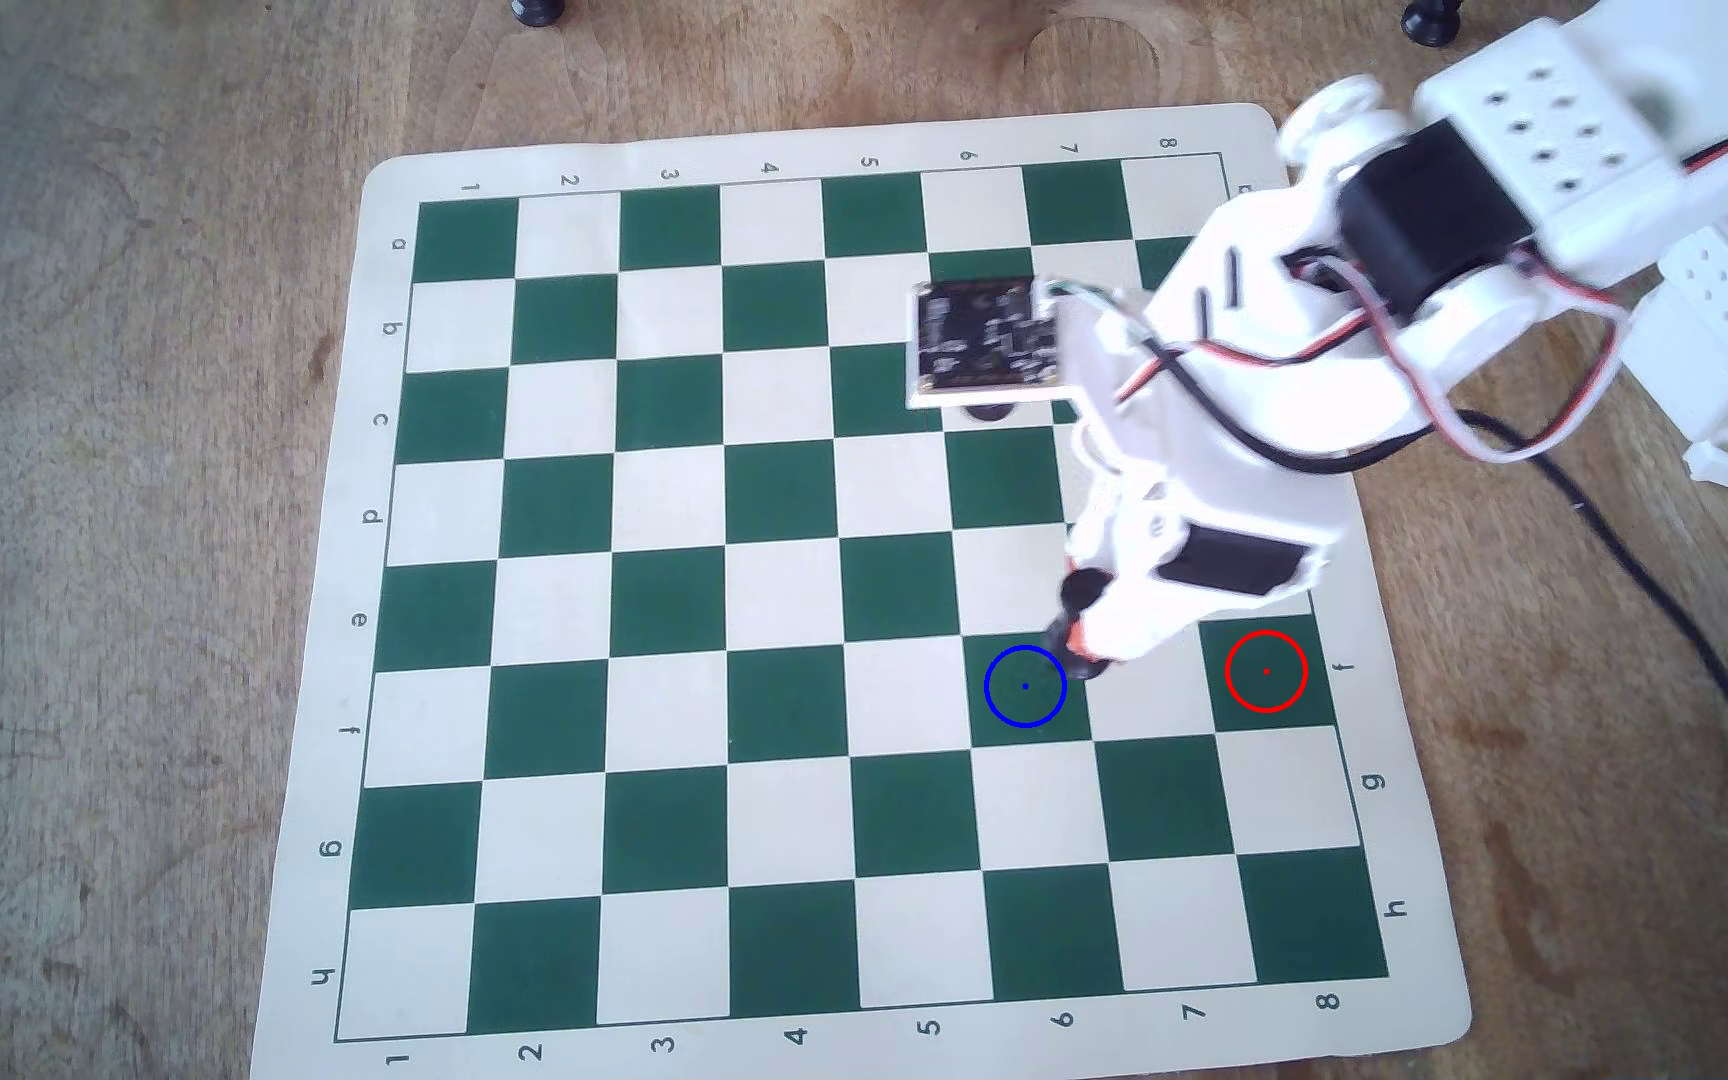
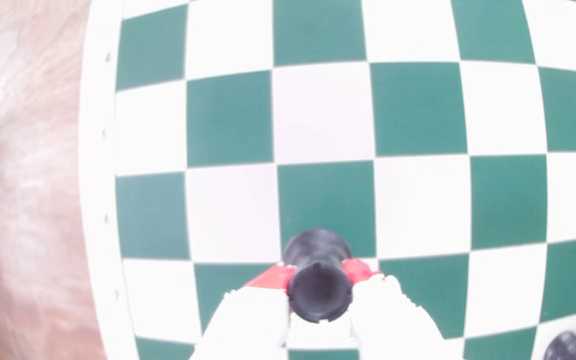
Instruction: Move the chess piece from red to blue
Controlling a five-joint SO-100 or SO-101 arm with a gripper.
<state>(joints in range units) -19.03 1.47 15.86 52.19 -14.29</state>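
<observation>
The chess piece (image 1: pixel 1081 597), a small black rook, is held between the red-padded white fingers of my gripper (image 1: pixel 1076 642), which is shut on it. In the overhead view it hangs tilted just right of the blue circle (image 1: pixel 1025 685), its base near that circle's right edge. The red circle (image 1: pixel 1266 672) lies two squares further right, with nothing inside it. In the wrist view the rook (image 2: pixel 319 277) sits low in the middle, crown toward the camera, my gripper (image 2: pixel 319 294) clamping its waist, its base over a green square. Whether the base touches the board is unclear.
The green-and-cream chessboard mat (image 1: pixel 631 166) lies on a wooden table. Another black piece (image 1: pixel 990 412) stands half hidden under the wrist camera board, and shows at the wrist view's bottom right (image 2: pixel 562 346). Two dark pieces (image 1: pixel 538 10) (image 1: pixel 1431 21) sit off the mat.
</observation>
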